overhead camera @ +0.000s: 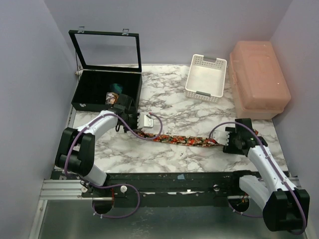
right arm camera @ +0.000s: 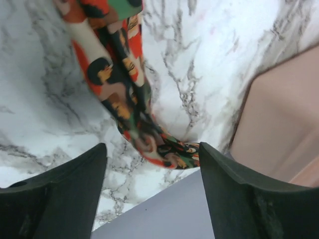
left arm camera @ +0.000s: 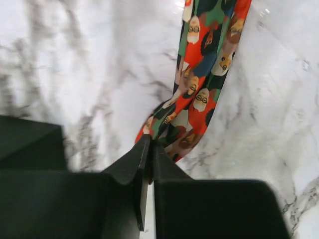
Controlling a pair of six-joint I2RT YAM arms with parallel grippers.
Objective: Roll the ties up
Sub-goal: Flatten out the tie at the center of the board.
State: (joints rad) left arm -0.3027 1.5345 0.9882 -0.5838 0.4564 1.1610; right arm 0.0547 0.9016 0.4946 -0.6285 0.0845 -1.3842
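One patterned tie (overhead camera: 184, 140), dark with red, orange and green print, lies stretched across the marble table between the two arms. My left gripper (overhead camera: 137, 128) is at its left end. In the left wrist view the left gripper (left arm camera: 149, 145) is shut, pinching the end of the tie (left arm camera: 204, 74). My right gripper (overhead camera: 226, 142) is at the right end. In the right wrist view the right gripper (right arm camera: 152, 148) stands open, and the curled end of the tie (right arm camera: 114, 69) lies on the table between its fingers, not gripped.
A black case (overhead camera: 89, 89) with its lid up stands at the back left, with a teal roll (overhead camera: 116, 88) and a patterned roll (overhead camera: 110, 97) inside. A white slotted basket (overhead camera: 206, 76) sits at the back centre. A pink lidded box (overhead camera: 259, 79) is close behind the right arm.
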